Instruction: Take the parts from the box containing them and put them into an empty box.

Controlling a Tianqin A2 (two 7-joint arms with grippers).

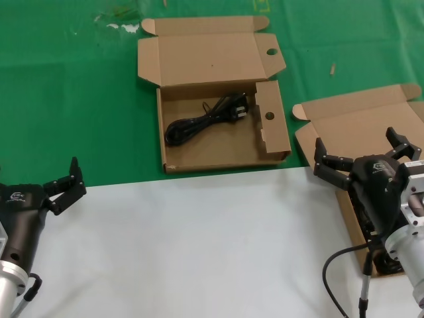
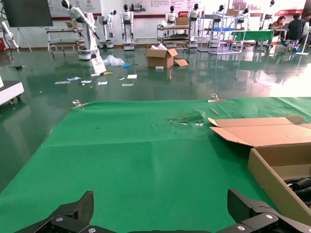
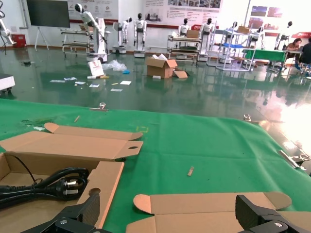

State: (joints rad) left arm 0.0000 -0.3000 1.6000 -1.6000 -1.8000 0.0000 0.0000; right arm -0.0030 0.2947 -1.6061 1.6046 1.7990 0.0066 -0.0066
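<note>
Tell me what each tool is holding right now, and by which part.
Nothing is held. The left tool is open over the white surface, and the right tool is open above the plain box. One cable lies in the holed box.

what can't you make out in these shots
- Head view: the right gripper and its arm cover most of the plain-lidded brown cardboard box; its contents are hidden.
- Left wrist view: the frame edge cuts the holed brown cardboard box.
- Right wrist view: the black coiled power cable is cut off.
</note>
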